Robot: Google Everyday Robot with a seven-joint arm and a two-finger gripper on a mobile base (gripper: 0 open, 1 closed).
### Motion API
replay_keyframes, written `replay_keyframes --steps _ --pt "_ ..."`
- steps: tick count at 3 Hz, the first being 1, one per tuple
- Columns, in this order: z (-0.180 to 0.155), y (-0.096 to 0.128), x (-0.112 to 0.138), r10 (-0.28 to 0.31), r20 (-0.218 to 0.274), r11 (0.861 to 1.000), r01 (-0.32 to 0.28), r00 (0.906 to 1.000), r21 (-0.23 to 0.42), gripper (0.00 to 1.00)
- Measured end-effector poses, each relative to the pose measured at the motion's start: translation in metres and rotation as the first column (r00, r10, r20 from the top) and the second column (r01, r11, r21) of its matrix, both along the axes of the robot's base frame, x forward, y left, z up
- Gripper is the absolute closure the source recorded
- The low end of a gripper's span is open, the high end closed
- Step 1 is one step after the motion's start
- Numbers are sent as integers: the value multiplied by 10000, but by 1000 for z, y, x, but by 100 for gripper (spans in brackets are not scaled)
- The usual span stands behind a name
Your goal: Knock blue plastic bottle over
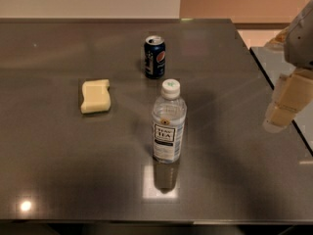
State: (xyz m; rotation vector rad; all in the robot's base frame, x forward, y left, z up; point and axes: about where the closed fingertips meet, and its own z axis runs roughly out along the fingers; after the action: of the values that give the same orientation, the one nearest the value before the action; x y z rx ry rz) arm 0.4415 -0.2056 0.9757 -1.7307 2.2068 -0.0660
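One blue plastic bottle [168, 127] stands upright, the gripper [284, 112] well apart by the table [58, 170] edge, state unclear

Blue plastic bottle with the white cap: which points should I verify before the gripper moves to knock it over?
1. Clear, faintly blue plastic bottle stands upright on the dark grey table: ok.
2. Beige gripper is at the right, apart from the bottle: ok.
3. Nothing stands between gripper and bottle: ok.
4. Dark blue Pepsi can stands behind the bottle, not touching: ok.
5. Yellow sponge lies left, out of the way: ok.
6. Gripper height matches the bottle: cannot tell.
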Motion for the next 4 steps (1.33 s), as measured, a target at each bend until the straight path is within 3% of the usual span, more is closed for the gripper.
replay_keyframes --steps 1,2,3,4 --pt "-6 29 3 505 -26 9967 -502 9987 645 0" --pt "-16 65 -1 1157 -102 9822 -1128 9932 1502 0" --pt "-20 97 -10 1605 5 9558 -1555 9870 2497 0" --pt "-16 123 -21 1973 78 9190 -1877 9803 3466 0"
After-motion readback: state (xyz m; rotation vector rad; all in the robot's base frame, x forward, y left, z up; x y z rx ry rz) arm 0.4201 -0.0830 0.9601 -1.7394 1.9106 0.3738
